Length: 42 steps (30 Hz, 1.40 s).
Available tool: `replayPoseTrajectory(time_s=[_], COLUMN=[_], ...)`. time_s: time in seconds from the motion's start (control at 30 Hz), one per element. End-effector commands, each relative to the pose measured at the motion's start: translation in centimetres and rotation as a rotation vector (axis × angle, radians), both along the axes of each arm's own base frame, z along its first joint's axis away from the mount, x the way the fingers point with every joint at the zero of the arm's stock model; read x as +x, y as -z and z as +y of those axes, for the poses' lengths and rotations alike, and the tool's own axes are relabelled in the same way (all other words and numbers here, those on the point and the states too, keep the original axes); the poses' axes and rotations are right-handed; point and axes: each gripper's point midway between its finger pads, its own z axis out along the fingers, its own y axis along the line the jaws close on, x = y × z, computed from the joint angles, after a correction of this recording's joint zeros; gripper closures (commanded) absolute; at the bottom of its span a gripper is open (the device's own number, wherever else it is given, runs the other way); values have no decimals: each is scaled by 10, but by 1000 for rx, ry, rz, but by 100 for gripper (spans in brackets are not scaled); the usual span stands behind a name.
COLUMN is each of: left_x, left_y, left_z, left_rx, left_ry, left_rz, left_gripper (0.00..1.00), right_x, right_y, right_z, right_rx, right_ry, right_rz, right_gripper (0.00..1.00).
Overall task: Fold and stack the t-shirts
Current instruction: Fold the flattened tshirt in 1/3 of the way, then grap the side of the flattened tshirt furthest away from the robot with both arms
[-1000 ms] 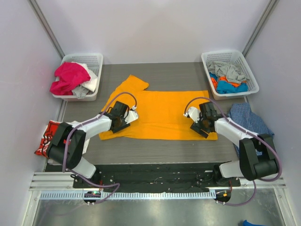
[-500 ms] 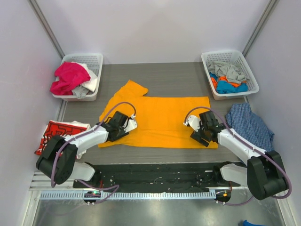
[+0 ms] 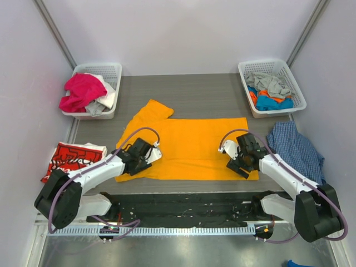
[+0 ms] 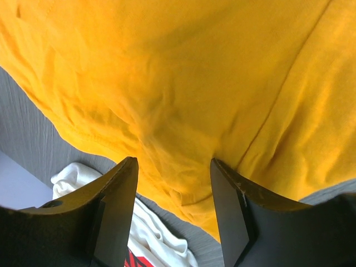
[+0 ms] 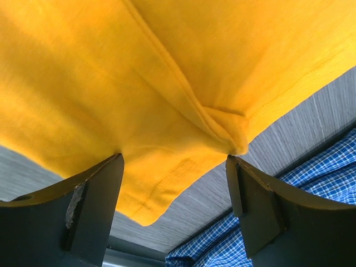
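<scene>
Orange-yellow soft cloth t-shirt (image 3: pixel 192 147) lies beneath left gripper (image 4: pixel 173 167) and right gripper (image 5: pixel 173 158), both jaws apart, tips pressing it.

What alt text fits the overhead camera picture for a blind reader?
The left claw and right claw sit open on opposite ends of an orange-yellow t-shirt spread on a grey table. Clothes baskets stand at both far corners; a red printed t-shirt lies at left, blue checked cloth at right.
</scene>
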Motion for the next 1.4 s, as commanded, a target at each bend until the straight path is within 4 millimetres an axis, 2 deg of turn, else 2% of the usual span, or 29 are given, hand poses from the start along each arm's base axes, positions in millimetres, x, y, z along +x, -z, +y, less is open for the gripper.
replayPoseTrajectory(time_s=[0.0,0.3,0.33,0.37,0.4,0.47,0.5,0.53,0.57,0.6,0.63,0.67,0.73,0.77,0.83,0.87,0.93,0.97,1.0,1.03,1.07,1.1,1.13,1.17,1.2,1.23,1.37], left_x=[15,57,62,74,83,106,117,125,143,156,162,181,197,212,220,230,237,245,249,250,258,263,265,271,275,280,297], left_y=[-25,-83,-88,-97,-98,-111,-114,-100,-118,-121,-102,-122,-123,-127,-127,-128,-125,-124,-120,-115,-122,-109,-106,-108,-99,-101,-91], left_z=[-12,-36,-38,-43,-42,-52,-48,-54,-60,-52,-57,-62,-61,-66,-70,-77,-79,-83,-83,-82,-84,-83,-81,-82,-81,-82,-83], left_rx=[-45,-127,-125,-145,-120,-155,-164,-177,-222,-248,-271,-310,-316,-320,-320,-337,-353,-369,-384,-387,-405,-412,-414,-424,-419,-424,-416], left_ry=[-1,8,12,9,18,17,-7,-1,-22,-59,-69,-83,-103,-105,-98,-100,-110,-125,-134,-144,-151,-176,-183,-188,-195,-193,-204], left_rz=[-59,-233,-257,-313,-339,-410,-419,-359,-381,-366,-283,-318,-296,-304,-280,-273,-249,-243,-228,-203,-214,-185,-174,-182,-165,-170,-171], left_gripper=[41,37,35,32,30,27,27,28,29,30,31,31,32,33,33,33,31,30,29,27,25,20,17,9,8,7,2], right_x=[7,32,43,49,57,80,87,101,115,123,133,148,164,176,188,198,208,216,220,224,230,234,237,241,243,245,255], right_y=[-23,-54,-57,-58,-61,-67,-70,-76,-81,-81,-86,-89,-93,-97,-97,-105,-96,-101,-91,-90,-92,-91,-83,-85,-83,-77,-74], right_z=[9,12,13,13,9,13,15,18,20,24,27,30,29,34,34,37,34,34,34,28,27,26,20,19,18,17,9], right_rx=[33,36,35,30,7,18,30,51,74,111,143,161,207,228,251,270,275,293,296,308,330,347,344,355,354,350,357], right_ry=[0,16,22,30,54,89,108,136,172,221,254,282,356,364,400,408,448,460,477,508,541,556,578,592,601,611,654], right_rz=[-39,-140,-175,-194,-227,-286,-306,-353,-370,-371,-388,-393,-403,-405,-399,-418,-393,-404,-379,-375,-378,-371,-354,-360,-357,-346,-347], right_gripper=[17,16,16,16,16,16,17,17,17,17,18,18,18,19,19,19,19,19,19,19,19,19,19,18,18,18,13])
